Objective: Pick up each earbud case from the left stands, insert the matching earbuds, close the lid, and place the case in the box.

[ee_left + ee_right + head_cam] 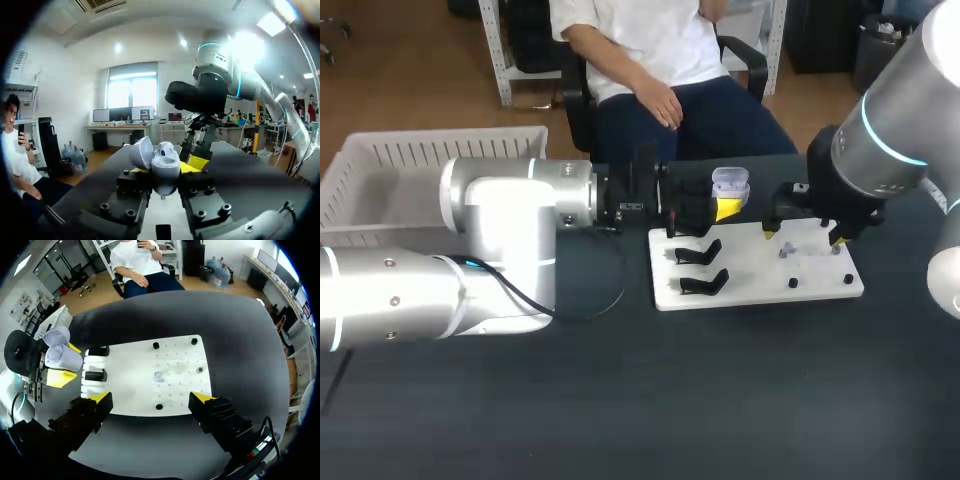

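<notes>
One earbud case (162,162), lid open, sits pinched in your left gripper (165,171) at the white board's (130,365) edge while your right gripper (150,397) hangs spread above what looks like an earbud (158,376); loading, closing and boxing remain.

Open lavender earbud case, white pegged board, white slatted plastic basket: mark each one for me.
Open lavender earbud case (165,172): left wrist view, on its rounded body.
White pegged board (760,283): head view, bare near edge.
White slatted plastic basket (450,150): head view, on its far wall.
</notes>
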`<state>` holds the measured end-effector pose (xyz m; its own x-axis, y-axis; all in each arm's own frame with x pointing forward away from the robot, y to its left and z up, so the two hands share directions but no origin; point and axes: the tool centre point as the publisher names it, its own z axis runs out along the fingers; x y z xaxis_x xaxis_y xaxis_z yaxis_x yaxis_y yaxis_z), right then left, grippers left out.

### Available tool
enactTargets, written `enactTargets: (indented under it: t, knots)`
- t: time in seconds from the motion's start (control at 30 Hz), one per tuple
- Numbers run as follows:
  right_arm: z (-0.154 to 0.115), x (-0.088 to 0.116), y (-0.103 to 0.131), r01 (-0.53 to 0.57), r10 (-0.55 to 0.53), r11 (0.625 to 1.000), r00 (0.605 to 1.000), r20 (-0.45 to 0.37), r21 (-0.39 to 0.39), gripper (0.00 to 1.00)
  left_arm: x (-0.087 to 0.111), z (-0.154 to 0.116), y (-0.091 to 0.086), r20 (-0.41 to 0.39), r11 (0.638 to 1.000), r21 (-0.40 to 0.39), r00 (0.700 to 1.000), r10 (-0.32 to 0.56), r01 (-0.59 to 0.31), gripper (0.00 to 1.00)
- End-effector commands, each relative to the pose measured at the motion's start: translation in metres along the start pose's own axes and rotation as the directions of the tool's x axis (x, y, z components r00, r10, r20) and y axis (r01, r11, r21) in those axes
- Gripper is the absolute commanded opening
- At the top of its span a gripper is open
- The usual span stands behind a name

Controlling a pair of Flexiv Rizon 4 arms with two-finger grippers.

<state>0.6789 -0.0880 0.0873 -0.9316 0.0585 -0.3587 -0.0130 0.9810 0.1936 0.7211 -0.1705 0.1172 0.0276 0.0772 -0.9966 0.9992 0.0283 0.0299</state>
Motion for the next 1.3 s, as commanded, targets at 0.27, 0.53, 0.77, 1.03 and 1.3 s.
enactTargets:
  t: [0.27, 0.53, 0.77, 1.03, 1.3]
  knots:
    - [0.009, 0.008, -0.008, -0.060, 0.059, 0.995, 0.998, -0.014, -0.082, 1.00, -0.001, 0.000, 0.001, -0.003, 1.000, 0.004, 1.000, -0.002, 0.002, 0.00]
    - [0.032, 0.011, -0.013, -0.058, 0.052, 0.995, 0.996, -0.075, -0.087, 1.00, -0.001, 0.000, 0.001, -0.003, 1.000, 0.004, 1.000, -0.002, 0.002, 0.00]
    - [0.037, 0.002, -0.010, -0.086, 0.075, 0.993, 0.989, -0.127, -0.081, 0.93, -0.001, 0.000, 0.001, -0.003, 1.000, 0.004, 1.000, -0.002, 0.002, 0.00]
    - [0.042, -0.002, -0.011, -0.102, 0.091, 0.994, 0.976, -0.199, -0.046, 0.88, -0.001, 0.000, 0.001, -0.003, 1.000, 0.004, 1.000, -0.002, 0.002, 0.00]
    - [0.053, 0.003, -0.013, -0.150, 0.139, 0.988, 0.960, -0.244, -0.028, 0.73, -0.001, 0.000, 0.001, -0.003, 1.000, 0.004, 1.000, -0.002, 0.002, 0.00]
